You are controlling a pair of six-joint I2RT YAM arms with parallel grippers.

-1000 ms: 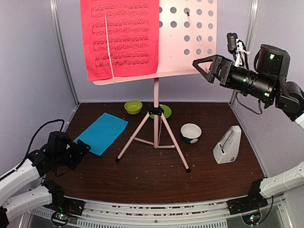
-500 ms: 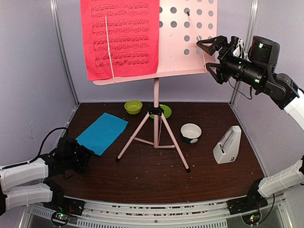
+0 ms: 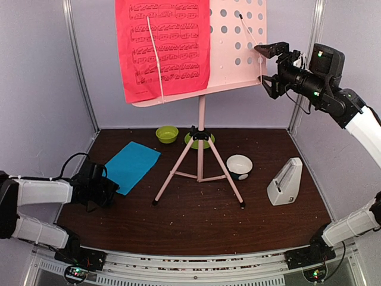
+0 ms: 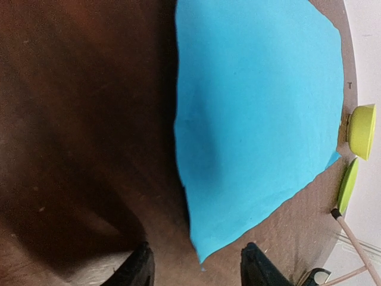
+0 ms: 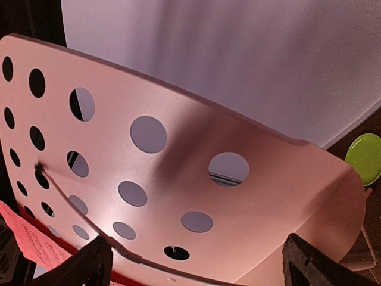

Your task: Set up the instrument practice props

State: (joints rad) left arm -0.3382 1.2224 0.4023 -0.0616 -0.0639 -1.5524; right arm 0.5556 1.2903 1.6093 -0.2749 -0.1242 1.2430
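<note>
The pale pink music stand stands mid-table on tripod legs. Its hole-dotted desk carries the red music sheet on its left half. My right gripper is open at the desk's right edge, with its jaws above and below that edge. In the right wrist view the desk fills the space between the wide-open gripper. The blue sheet lies flat at the left. My left gripper is open and low at its near corner. The left wrist view shows the blue sheet with that corner between the gripper. The metronome stands at the right.
A white bowl with a dark base sits right of the tripod. A green bowl and a green plate sit at the back, by the stand's pole. The enclosure walls are close on the left, back and right.
The music stand and its desk have shifted right. My right gripper has turned and closed in on the desk's right edge. My left gripper has moved forward to the blue sheet's near corner.
</note>
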